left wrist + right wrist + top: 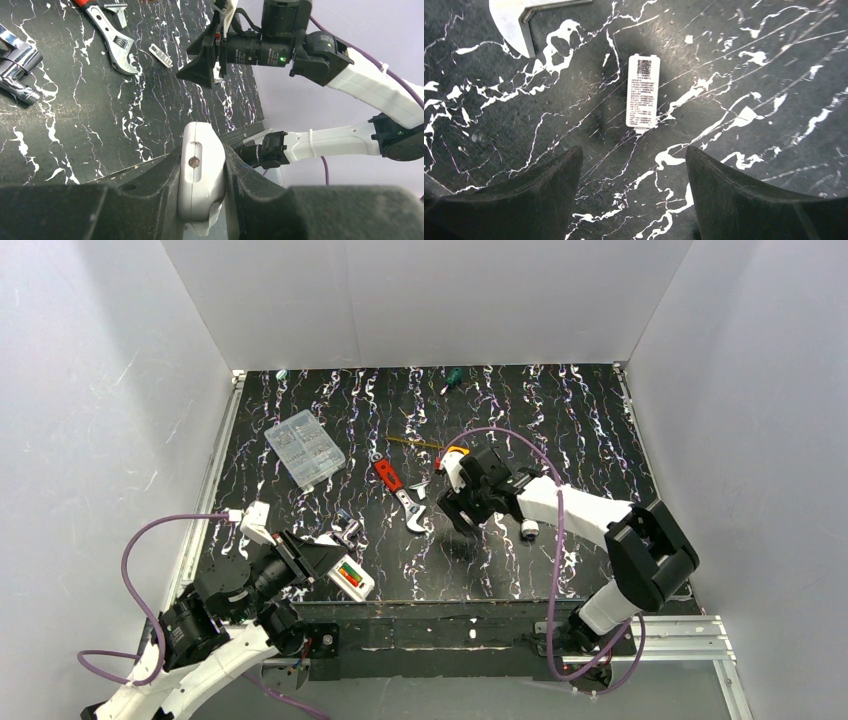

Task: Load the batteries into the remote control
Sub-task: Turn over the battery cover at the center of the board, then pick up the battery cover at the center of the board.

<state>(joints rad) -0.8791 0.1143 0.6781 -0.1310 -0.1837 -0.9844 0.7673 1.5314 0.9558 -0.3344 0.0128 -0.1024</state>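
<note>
My left gripper [322,562] is shut on the white remote control [354,579] at the table's near left edge. The remote lies with its bay up, and green, yellow and red batteries [349,573] sit in it. In the left wrist view the remote's end [200,175] is pinched between the fingers [150,200]. My right gripper [458,518] is open and empty, and hovers over mid-table. Below it lies a small white rectangular plate with printed text [643,92], ahead of the gripper [633,152] and apart from it. The plate also shows in the left wrist view [161,55].
A red-handled adjustable wrench [400,490] lies left of the right gripper. Shiny silver metal pieces [348,532] lie near the left gripper. A clear compartment box [304,448] stands at the back left. A green-handled screwdriver [453,376] lies at the far edge. White walls enclose the table.
</note>
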